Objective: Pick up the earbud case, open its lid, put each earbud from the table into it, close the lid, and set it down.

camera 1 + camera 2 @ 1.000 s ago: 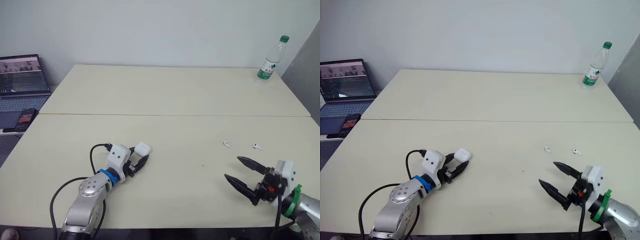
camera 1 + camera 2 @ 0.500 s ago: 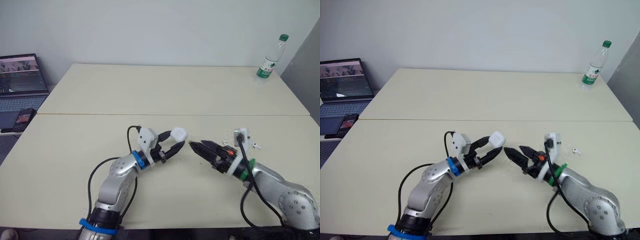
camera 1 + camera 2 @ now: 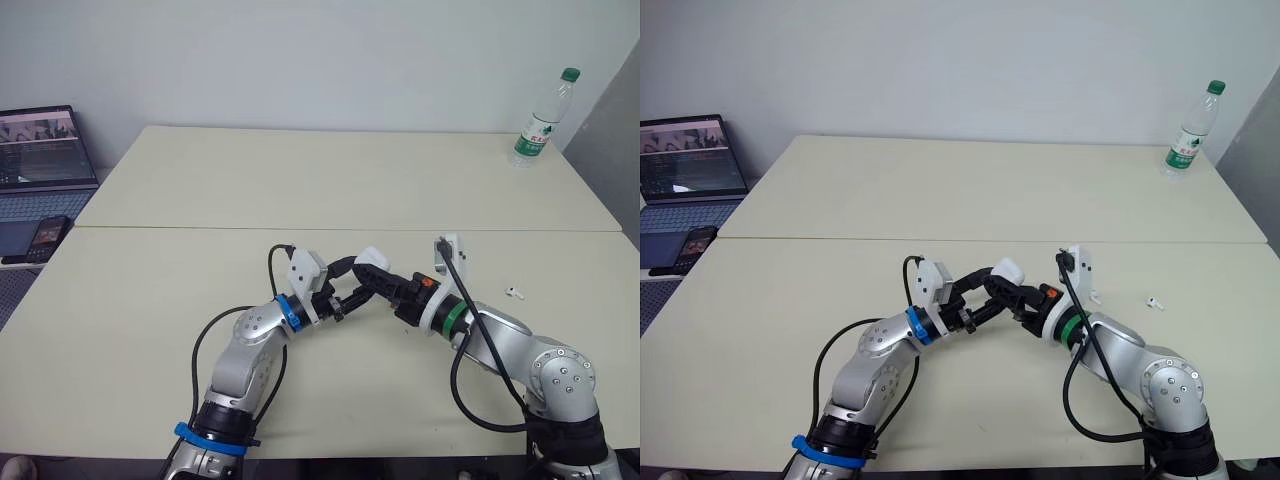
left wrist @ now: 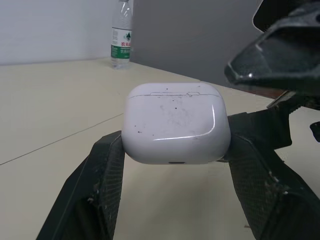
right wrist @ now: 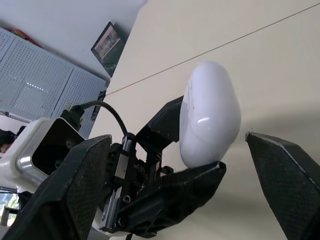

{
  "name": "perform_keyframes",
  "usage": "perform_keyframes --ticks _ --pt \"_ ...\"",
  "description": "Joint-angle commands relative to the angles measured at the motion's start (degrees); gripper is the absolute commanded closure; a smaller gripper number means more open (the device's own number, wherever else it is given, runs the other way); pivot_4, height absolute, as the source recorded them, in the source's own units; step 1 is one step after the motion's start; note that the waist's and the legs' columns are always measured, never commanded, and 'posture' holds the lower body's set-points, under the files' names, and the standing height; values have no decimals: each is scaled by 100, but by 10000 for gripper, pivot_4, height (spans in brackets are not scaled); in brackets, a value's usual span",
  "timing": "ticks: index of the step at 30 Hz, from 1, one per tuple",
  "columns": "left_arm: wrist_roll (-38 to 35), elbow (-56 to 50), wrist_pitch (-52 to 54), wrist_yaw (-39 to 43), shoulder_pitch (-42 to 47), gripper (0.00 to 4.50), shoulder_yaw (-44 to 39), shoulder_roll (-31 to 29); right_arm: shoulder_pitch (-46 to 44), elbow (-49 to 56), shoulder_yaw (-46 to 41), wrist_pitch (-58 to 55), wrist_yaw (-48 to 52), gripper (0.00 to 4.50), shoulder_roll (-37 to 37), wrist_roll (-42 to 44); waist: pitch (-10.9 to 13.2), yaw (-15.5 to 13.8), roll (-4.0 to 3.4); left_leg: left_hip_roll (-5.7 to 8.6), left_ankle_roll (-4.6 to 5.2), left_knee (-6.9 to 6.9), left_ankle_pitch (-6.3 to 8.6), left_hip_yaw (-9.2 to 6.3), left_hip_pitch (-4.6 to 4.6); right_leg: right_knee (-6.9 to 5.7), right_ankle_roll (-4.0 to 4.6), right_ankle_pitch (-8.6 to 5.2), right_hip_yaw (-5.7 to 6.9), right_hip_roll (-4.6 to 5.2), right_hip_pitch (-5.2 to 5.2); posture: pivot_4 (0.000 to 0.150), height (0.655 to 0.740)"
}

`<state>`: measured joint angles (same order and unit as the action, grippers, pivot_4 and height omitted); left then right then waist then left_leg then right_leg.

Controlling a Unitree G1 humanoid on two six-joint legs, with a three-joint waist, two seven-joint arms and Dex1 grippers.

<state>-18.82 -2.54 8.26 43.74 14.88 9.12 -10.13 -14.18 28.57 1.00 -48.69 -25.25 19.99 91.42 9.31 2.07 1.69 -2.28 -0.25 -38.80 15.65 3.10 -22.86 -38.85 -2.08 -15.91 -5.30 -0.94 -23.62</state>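
Our left hand [image 3: 358, 280] now pinches the earbud case [image 3: 371, 260] up high; our spread right hand [image 3: 388, 287] comes to take it.

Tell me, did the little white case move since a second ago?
Yes. The earbud case, held in the left end effector, has gone up off the table and rightward, closer to the loose earbud.

I read the earbud case [image 4: 176, 122] as smooth, glossy white plastic, its face flecked with fine dark specks. The left gripper [image 4: 175, 150] has matt black jaws with a grainy, rough-looking plastic surface. The worktop [image 3: 300, 190] looks smooth, matt and cream-coloured. The bottle [image 3: 540, 122] at the far corner is clear plastic.
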Motion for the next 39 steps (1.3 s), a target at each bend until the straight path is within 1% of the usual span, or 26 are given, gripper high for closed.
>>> perform_keyframes --ticks 1,4,7,9,15,16,24,26,27,29,30,31,33,34,36,37,38,39 --pt "-57 -172 -117 120 -13 17915 24 -46 -105 67 -165 153 -86 0 96 245 0 5 0 -1 0 0 0 0 0 0 0 0 0 0 0 1500 7400" --pt "-70 -185 -110 150 -30 17915 17 -61 -102 44 -132 150 -108 0 179 322 0 14 0 -1 0 0 0 1 -1 0 0 0 0 0 -1 1500 7400" --pt "-84 -189 -99 177 -31 17915 23 -86 -121 12 -94 168 -125 6171 218 387 0 25 0 -2 0 0 0 0 -1 1 0 0 0 0 -1 1500 7400" --pt "-97 -195 -88 207 -47 17915 18 -114 -135 -16 -83 153 -127 13047 250 394 0 28 0 -2 0 0 0 1 -1 1 0 0 0 0 -1 1500 7400" --pt "-153 -223 -46 335 -106 17915 -10 -206 -143 -50 -45 135 -155 36024 314 481 0 31 0 -2 0 1 0 2 -2 1 0 0 -1 0 -3 1500 7400" --pt "-159 -217 -48 342 -106 17915 -15 -217 -141 -52 -31 131 -174 37370 325 515 0 32 0 -4 0 1 0 2 -2 1 0 0 -1 0 -3 1500 7400" --pt "-205 -191 38 340 -104 17915 -39 -213 -118 -44 31 163 -285 37352 342 746 0 32 0 -4 0 1 0 2 -4 2 0 0 -1 0 -5 1500 7400" --pt "-397 -258 225 377 -113 10392 -90 -203 -123 -39 8 203 -304 37352 334 800 0 33 0 -4 0 1 0 2 -4 2 0 0 -1 0 -5 1500 7400" --pt "-477 -298 323 391 -117 8109 -106 -216 -129 -41 -11 219 -298 37352 340 817 0 34 0 -4 0 2 0 2 -4 2 0 0 -1 0 -5 1500 7400" --pt "-539 -394 440 451 -143 1603 -105 -317 -153 -60 -77 208 -188 37352 408 806 0 35 0 -5 0 2 0 1 -4 2 0 -1 0 0 -6 1500 7400" --pt "-629 -469 550 520 -177 192 -125 -398 -176 -70 -142 184 -22 37352 479 735 1 37 0 -5 0 2 0 2 -4 2 0 -1 0 0 -6 1500 7400" --pt "-908 -578 808 719 -214 192 -174 -515 -196 -96 -225 149 159 37352 578 717 0 39 0 -5 0 2 0 2 -7 2 0 -1 -1 0 -9 1500 7400" --pt "-1715 -789 1440 1159 -268 192 -397 -756 -231 -145 -428 47 771 37352 865 624 1 46 0 -5 0 2 0 4 -8 2 0 -1 -1 0 -12 1500 7400" --pt "-1973 -816 1661 1249 -248 192 -514 -855 -228 -177 -518 -42 1184 37352 1062 545 3 45 -1 -6 0 3 0 4 -10 2 0 -1 0 0 -14 1500 7400" --pt "-2163 -827 1929 1280 -179 192 -660 -1044 -121 -203 -648 -236 2225 37352 1554 153 4 42 -1 -6 0 2 0 2 -9 2 0 -1 5 0 -14 1500 7400" --pt "-2372 -831 2225 1302 -118 192 -725 -1142 -56 -203 -657 -288 2778 37352 1781 -116 4 40 0 -6 0 2 0 2 -9 4 0 -1 5 0 -13 1500 7400" --pt "-2684 -833 2674 1265 -10 192 -817 -1258 49 -147 -603 -184 3625 37352 2072 -620 4 34 0 -6 0 2 0 1 -10 5 0 -1 6 0 -12 1500 7400" --pt "-2886 -847 3008 1211 76 192 -870 -1345 120 -118 -542 -81 4254 37352 2271 -1017 6 21 3 -6 0 2 0 -1 -9 6 0 -1 8 0 -12 1500 7400"
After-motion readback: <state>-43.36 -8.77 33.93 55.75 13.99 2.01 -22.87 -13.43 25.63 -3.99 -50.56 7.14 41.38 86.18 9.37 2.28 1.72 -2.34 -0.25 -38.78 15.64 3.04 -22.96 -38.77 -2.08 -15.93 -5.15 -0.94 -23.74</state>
